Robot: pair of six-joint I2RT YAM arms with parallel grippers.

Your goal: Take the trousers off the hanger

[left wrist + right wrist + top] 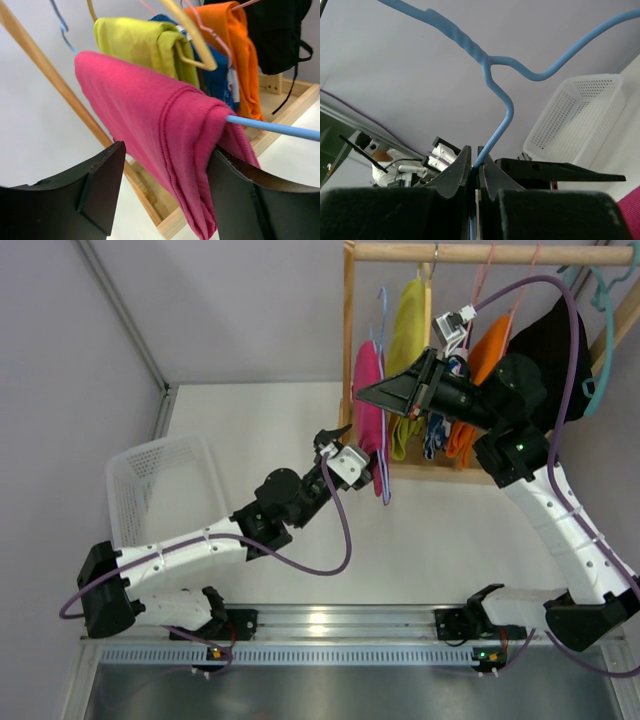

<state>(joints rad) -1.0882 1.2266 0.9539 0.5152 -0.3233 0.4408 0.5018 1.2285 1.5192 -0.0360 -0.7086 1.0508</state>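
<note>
Trousers, two pairs: pink pair [165,135] between parted left claw [165,192], lime pair [140,45] beside; right claw [475,167] clamped on blue hanger [492,75].

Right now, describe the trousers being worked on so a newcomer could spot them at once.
Find the wooden rack at the far right. At its left end, pink trousers hang folded over a blue hanger. Their neighbour is yellow-green; these alone are plain pink.

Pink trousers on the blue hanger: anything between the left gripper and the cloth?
Nothing visible. The open left gripper straddles the folded magenta-pink cloth trousers; the bar of the thin blue hanger sticks out beside one finger.
</note>
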